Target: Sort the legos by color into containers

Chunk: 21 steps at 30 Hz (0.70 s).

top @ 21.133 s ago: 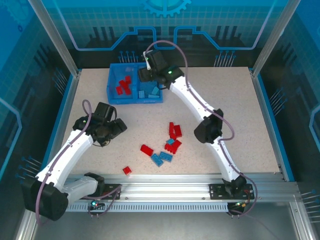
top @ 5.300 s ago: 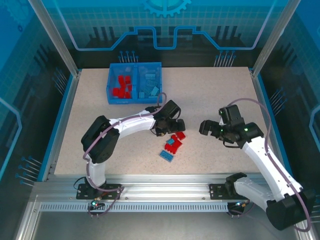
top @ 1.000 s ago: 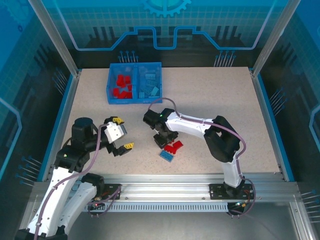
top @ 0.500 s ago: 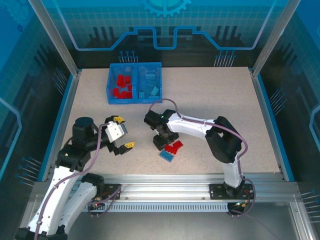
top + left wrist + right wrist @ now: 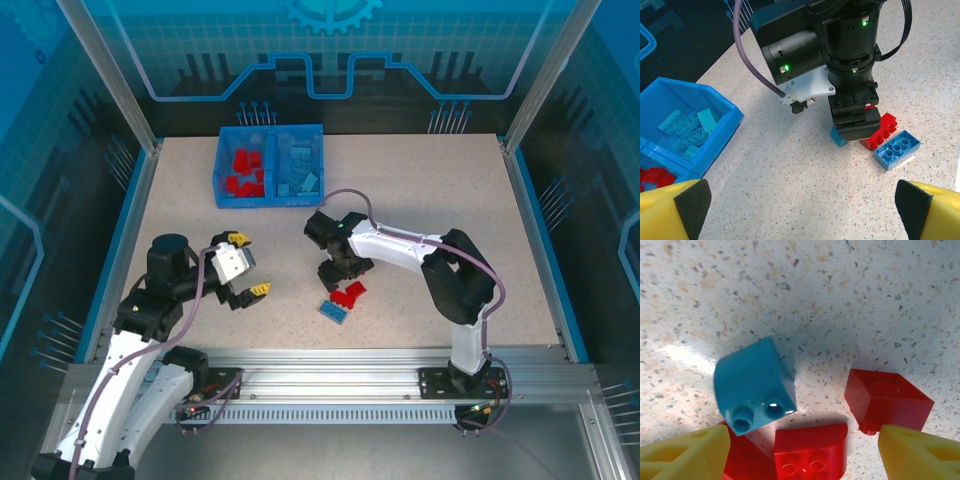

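My L claw (image 5: 246, 281) hangs well left of the pile, jaws spread as wide as they go, nothing in them. At the far side sits the shallow blue plastic bin (image 5: 250, 201) w/ centre divider: reds in its left half, light blues in the right. My R claw (image 5: 802, 457) is much the nearer, directly over the leftovers, jaws apart & gripping nothing. The small light-blue studded brick (image 5: 754, 385) lies on its side just beyond the view's left fingertip (image 5: 685, 455), studs facing the claw. A red plastic brick (image 5: 811, 452) sits btwn the tips, unclamped. I reckon the blue one needs a shift that way.
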Available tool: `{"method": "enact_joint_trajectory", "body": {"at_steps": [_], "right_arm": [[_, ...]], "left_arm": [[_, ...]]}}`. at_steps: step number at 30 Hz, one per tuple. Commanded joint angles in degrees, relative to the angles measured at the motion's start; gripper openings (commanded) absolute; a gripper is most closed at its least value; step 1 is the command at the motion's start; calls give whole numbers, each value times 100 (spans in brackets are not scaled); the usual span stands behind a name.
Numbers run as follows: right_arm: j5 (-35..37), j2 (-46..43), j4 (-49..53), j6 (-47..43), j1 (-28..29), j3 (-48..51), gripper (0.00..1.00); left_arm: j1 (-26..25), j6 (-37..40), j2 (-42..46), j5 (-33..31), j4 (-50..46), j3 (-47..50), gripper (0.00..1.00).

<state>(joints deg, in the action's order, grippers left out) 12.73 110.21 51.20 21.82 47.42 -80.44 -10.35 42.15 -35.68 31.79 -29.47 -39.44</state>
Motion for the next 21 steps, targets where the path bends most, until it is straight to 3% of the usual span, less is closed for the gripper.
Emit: {"method": "enact_joint_trajectory", "body": {"at_steps": [1, 5, 11, 16, 17, 21], "right_arm": [[-108, -328, 151, 12, 280, -184, 79], [-14, -212, -51, -127, 573, -341, 79], [678, 419, -80, -709, 493, -500, 78], [373, 667, -224, -1087, 368, -454, 81], [269, 698, -257, -1127, 364, -460, 78], [127, 742, -323, -1079, 365, -496, 51]], "left_arm": [[-38, 48, 3, 116, 117, 112, 99], [-36, 4, 52, 134, 161, 172, 99], [-37, 49, 148, 75, 100, 215, 99], [-37, 65, 165, 119, 73, 252, 99], [-38, 74, 180, 132, 73, 274, 99], [-37, 376, 258, 435, -131, 355, 99]]}}
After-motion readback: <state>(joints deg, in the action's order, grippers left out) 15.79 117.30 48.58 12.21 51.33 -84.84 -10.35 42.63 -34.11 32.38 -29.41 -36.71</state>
